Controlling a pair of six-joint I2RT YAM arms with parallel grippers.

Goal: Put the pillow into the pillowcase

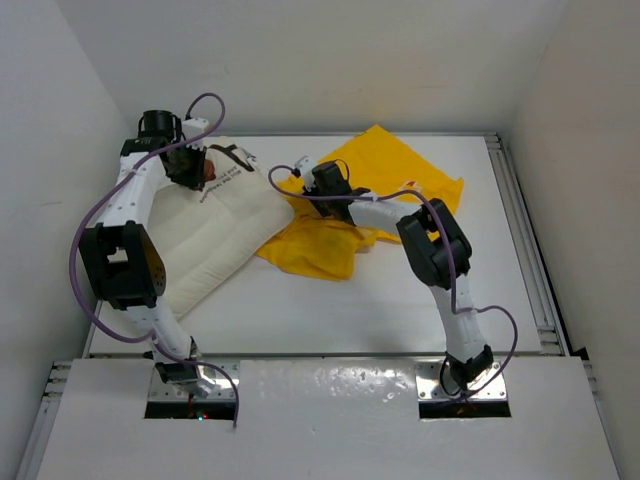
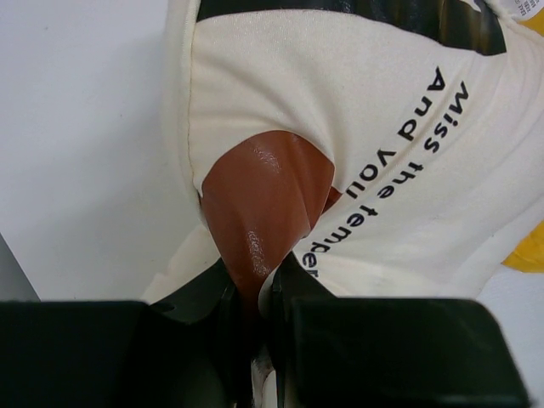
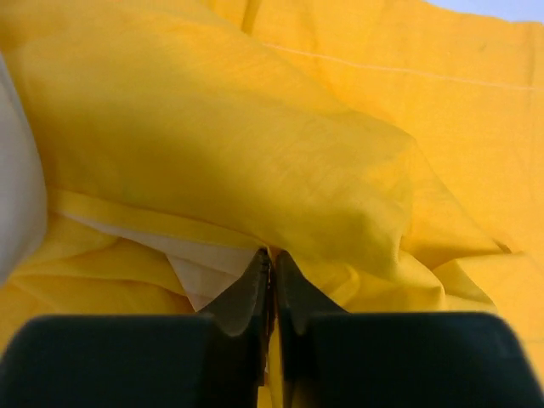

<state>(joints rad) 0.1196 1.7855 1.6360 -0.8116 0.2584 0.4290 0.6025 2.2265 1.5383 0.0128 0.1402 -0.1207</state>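
Here, in the overhead view, the pillow (image 1: 215, 240) lies slantwise on the table (image 1: 400, 310) toward nine o'clock, with its far corner up near eleven. The left gripper (image 2: 259, 285) sits at that corner. Its jaws are almost together, pinching a pucker of the cream cover where a brown patch (image 2: 263, 204) is printed beside black lettering (image 2: 408, 161).

The pillowcase (image 1: 385, 185) lies crumpled from the middle of the table out toward one o'clock. Its left edge touches the pillow's right side, and the pillow lies outside it.

The right gripper (image 3: 272, 259) is at that meeting edge, near twelve o'clock. Its jaws are closed to a sliver on a fold of the yellow cloth. A pale strip (image 3: 204, 255) shows under the fold at nine o'clock from the fingertips; whether it is pillow or lining cannot be told.
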